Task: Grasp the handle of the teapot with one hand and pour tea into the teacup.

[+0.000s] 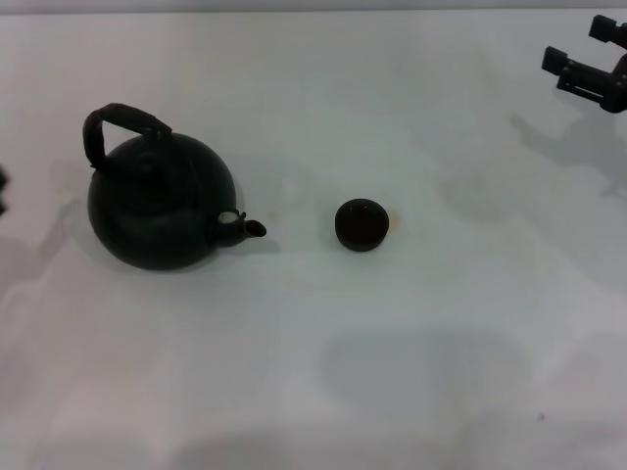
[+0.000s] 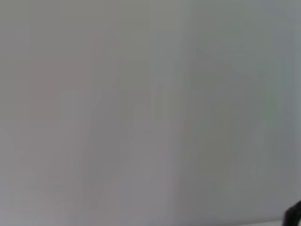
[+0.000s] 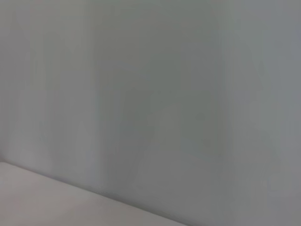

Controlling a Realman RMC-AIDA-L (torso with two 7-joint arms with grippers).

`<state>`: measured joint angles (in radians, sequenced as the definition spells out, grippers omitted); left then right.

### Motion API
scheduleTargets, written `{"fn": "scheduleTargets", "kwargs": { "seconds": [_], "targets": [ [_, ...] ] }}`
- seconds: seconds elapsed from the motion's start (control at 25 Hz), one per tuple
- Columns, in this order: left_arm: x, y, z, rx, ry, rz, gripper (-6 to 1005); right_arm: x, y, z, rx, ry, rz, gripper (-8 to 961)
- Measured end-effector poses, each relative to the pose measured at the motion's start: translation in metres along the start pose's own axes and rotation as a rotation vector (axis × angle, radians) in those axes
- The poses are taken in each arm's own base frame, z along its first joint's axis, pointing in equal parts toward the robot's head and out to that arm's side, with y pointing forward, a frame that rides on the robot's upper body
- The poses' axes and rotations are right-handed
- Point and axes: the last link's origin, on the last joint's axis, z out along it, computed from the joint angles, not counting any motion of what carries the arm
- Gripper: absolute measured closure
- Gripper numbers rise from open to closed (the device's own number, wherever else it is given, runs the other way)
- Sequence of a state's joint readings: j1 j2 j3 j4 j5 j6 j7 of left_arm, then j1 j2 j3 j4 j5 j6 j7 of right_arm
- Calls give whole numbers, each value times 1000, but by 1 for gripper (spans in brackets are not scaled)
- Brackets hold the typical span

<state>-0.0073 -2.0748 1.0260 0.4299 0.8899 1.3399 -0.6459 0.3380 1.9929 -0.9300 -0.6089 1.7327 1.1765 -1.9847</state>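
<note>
A pale white table (image 1: pixel 411 372) fills the head view. On it, left of centre, stands the teapot (image 1: pixel 162 211), a round-bellied matte black pot sitting upright. Its lid is on, so nothing of its contents can be seen. The handle (image 1: pixel 116 125) arches over its top, leaning toward the upper left of the frame, with nothing touching it. The short spout (image 1: pixel 240 226), pale where it meets the body, points right toward the teacup (image 1: pixel 361 224). That small dark round cup rests near the middle of the frame, well apart from the spout tip; its inside looks dark and whether it holds liquid cannot be told.

The right gripper (image 1: pixel 588 61) sits at the upper right edge of the frame, far from both vessels, its black fingers spread apart and holding nothing. Of the left gripper (image 1: pixel 3 192) only a dark sliver shows at the left edge, beside the teapot; whether it is apart or together cannot be told.

Both wrist views show only plain grey surface.
</note>
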Motion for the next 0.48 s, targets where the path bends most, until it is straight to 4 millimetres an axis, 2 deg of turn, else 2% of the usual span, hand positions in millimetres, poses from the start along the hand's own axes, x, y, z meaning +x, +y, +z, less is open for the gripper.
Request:
{"fn": "scheduleTargets", "kwargs": {
  "seconds": [0.24,0.28,0.36,0.48],
  "targets": [
    [7,-17,-48,176,89,-20,172,4,-6,-9,65,-45,-26,77],
    [9,-20,-62,225,118,-31,173,7,-6,-10,79,-59,-32,77],
    [11,-22,-70,255,140,-36,175,11,-6,-12,110,-89,-42,77],
    [17,-27,-93,344,206,-50,177,22,-4,-18,186,-157,-30,77]
  ]
}}
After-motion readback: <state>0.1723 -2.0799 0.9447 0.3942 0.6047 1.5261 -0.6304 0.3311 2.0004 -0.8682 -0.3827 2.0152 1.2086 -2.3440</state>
